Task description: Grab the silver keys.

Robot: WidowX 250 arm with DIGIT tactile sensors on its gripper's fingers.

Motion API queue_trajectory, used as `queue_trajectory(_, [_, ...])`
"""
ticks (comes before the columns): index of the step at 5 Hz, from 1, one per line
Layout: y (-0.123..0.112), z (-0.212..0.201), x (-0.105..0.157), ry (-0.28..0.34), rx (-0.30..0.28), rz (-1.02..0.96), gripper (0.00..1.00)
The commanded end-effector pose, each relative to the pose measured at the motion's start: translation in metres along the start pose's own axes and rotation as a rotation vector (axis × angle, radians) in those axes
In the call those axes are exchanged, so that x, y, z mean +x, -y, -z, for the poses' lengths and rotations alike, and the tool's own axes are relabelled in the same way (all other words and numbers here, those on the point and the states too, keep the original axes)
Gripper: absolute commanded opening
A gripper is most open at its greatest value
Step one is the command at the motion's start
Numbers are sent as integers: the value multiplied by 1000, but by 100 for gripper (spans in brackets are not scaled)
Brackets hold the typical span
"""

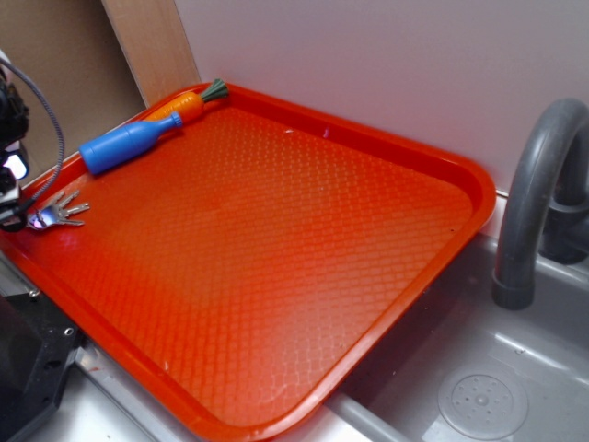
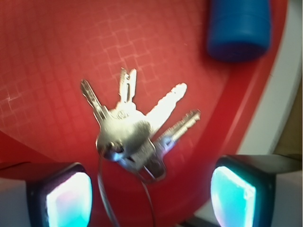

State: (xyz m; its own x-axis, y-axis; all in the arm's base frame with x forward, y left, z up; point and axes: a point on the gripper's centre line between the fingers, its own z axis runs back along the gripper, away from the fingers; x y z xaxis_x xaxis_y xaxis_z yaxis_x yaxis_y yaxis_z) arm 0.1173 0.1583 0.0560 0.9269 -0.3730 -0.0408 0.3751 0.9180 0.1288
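A: Item one, the silver keys (image 2: 130,130). Where do we log them?

B: Lying flat on the orange tray (image 1: 304,276), near its left edge, blades fanned toward the tray's middle. In the wrist view we count four blades on one thin wire loop (image 2: 106,198). One bunch.

A: And the tool (image 2: 151,189)?

B: We see its two pads (image 2: 71,198) at the bottom of the wrist view, spread wide, one on each side of the key heads. Nothing sits between them but the bunch's head end and wire. No contact that we can make out.

A: Progress, then?

B: We judge the approach to be largely made: the tool is lined up over the bunch. The closing and the lift are not yet done, and the keys rest on the tray.

A: Remaining stock?

B: One blue bottle (image 1: 129,143) lying on its side at the tray's far corner, close beyond the keys. One toy carrot (image 1: 189,104) just behind it. One grey tap (image 1: 529,203) over one sink (image 1: 479,387) to the right. The worktop under the tray barely shows.
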Motion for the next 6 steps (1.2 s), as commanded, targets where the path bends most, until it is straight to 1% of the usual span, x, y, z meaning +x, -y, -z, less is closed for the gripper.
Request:
queue_trajectory(1, [7,-2,0,-10,25,14,95])
queue_trajectory(2, [7,2,1,-51,10,-15,0])
queue_trajectory(3, [9,11,5,-96,15,-23,0])
queue_trajectory(4, [12,19,10,-125,21,-24,0])
queue_trajectory(6, [13,22,15,-157,29,-46,0])
